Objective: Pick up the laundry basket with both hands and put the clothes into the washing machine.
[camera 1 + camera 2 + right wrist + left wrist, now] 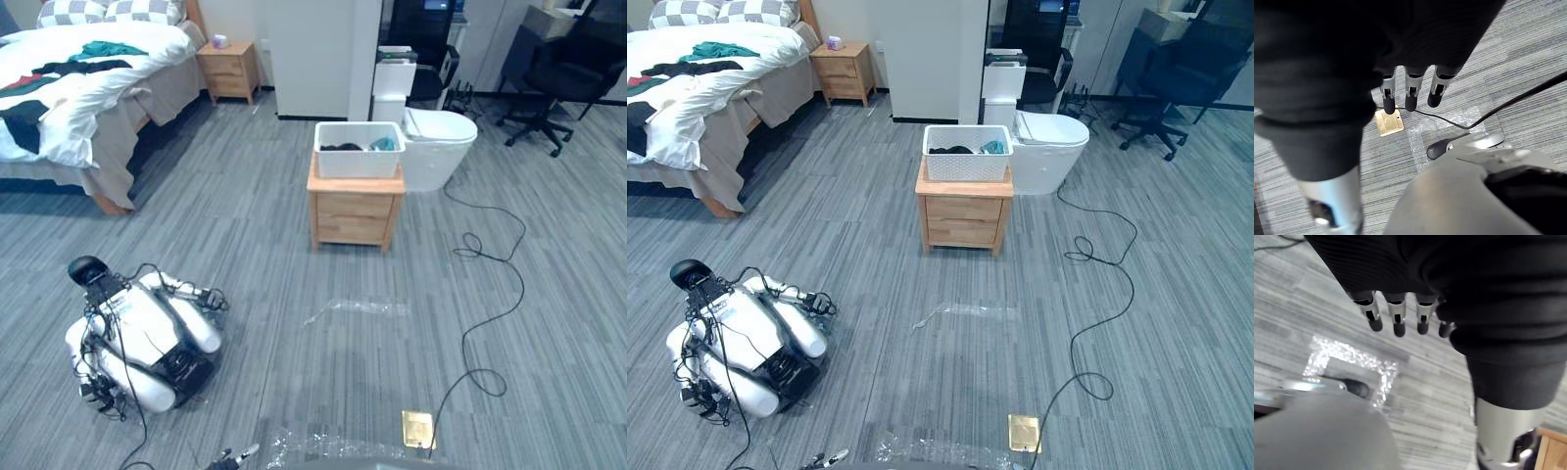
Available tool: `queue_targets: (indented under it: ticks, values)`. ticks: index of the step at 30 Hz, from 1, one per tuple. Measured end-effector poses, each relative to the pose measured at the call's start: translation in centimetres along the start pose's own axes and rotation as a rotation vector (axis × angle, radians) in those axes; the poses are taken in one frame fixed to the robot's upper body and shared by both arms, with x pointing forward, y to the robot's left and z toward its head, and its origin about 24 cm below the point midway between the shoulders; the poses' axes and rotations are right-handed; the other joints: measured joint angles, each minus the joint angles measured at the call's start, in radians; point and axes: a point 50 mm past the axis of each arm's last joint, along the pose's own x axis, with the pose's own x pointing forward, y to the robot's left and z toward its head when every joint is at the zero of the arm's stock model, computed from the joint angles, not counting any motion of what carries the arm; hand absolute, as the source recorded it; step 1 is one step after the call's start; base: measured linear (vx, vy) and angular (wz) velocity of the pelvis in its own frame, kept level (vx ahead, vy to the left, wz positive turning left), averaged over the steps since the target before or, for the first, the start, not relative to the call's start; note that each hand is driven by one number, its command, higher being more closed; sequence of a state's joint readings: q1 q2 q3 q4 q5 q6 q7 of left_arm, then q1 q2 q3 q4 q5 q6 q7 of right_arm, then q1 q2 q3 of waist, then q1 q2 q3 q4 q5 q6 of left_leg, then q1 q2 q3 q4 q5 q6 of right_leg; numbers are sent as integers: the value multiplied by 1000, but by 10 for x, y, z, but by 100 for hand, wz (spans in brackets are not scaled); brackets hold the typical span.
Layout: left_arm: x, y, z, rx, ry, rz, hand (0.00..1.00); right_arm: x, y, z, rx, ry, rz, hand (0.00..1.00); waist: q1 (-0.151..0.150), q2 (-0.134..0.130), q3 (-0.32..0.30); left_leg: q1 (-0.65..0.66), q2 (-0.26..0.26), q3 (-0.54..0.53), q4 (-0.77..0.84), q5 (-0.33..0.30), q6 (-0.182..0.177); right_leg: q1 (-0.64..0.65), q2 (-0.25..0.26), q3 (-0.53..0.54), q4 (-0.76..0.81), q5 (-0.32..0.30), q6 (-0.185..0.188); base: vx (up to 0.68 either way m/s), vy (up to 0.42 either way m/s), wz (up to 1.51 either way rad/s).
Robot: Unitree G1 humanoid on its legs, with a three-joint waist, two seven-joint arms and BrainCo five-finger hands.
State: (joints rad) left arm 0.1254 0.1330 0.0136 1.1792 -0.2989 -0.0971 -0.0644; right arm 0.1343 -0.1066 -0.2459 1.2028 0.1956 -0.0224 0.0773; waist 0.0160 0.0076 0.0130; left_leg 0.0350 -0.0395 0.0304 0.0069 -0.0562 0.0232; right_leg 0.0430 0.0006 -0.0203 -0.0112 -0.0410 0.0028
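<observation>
Laundry basket on cabinet, far centre; both hands empty.
Eye views: white laundry basket [359,163] sits on a wooden cabinet [353,211], with dark and teal clothes [345,147] mostly hidden below its rim. A white toilet [441,147] is just to its right, and a bed [127,93] is far left, cut off.
Left wrist view: left hand [1397,316], fingers straight, hanging over grey floor [1303,308], grasping nothing; thumb in view.
Right wrist view: right hand [1413,90], fingers straight, empty, above a brass floor plate [1389,122].
</observation>
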Motion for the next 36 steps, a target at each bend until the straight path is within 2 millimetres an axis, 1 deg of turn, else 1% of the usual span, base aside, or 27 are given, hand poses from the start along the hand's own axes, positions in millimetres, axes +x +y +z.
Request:
queue_targets:
  ticks: [3, 4, 5, 7, 8, 9, 11, 18, 36]
  values:
    - [3, -7, 11, -27, -25, -11, 0, 2, 5, 8, 34, -23, 19, 0, -1, 3, 4, 15, 0, 1, -12, 0, 0, 21, 0, -7, -16, 0, 1, 70, -5, 0]
    - [5, -12, 14, -32, -33, -23, 0, 2, 7, 11, 34, -30, 24, 0, -1, 4, 6, 16, 0, 1, -13, 0, 0, 24, 0, -8, -18, 0, 4, 62, -8, 2]
    - [6, -17, 17, -40, -40, -37, 0, 3, 10, 16, 37, -44, 33, 0, -1, 5, 11, 17, 0, 1, -14, 0, 0, 27, 0, -9, -23, 3, 14, 44, -6, 1]
    - [7, -29, 20, -49, -52, -68, 0, 5, 15, 23, 53, -62, 42, 0, 0, 7, 21, 23, 1, 1, -15, 0, -1, 35, 0, -10, -26, 5, 19, 0, 0, 0]
    - [8, -29, 24, -45, -64, -79, 0, 5, 18, 27, 54, -75, 50, 0, 0, 8, 33, 35, 2, 3, -19, 0, -1, 44, 1, -10, -27, 4, 21, 0, 0, 0]
    - [8, -30, 24, -47, -63, -83, 0, 6, 21, 29, 56, -80, 56, 0, 0, 9, 32, 39, 2, 4, -25, 2, -4, 44, 1, -10, -26, 3, 22, -23, -17, -4]
    - [8, -31, 24, -47, -64, -84, 0, 6, 30, 29, 70, -82, 79, 0, 0, 10, 33, 41, 3, 4, -30, 4, -7, 43, 1, -9, -26, 3, 22, 0, 0, 0]
    - [8, -30, 21, -46, -48, -80, 0, 6, 34, 29, 72, -82, 89, 0, 1, 9, 33, 49, 3, 8, -32, 4, -7, 45, 1, -8, -24, 3, 23, -17, -7, -1]
    - [8, -29, 21, -42, -48, -80, 0, 6, 36, 29, 73, -80, 104, 0, 2, 3, 32, 64, 2, 12, -46, 7, -8, 59, 1, -14, -26, 2, 23, 0, 0, 0]
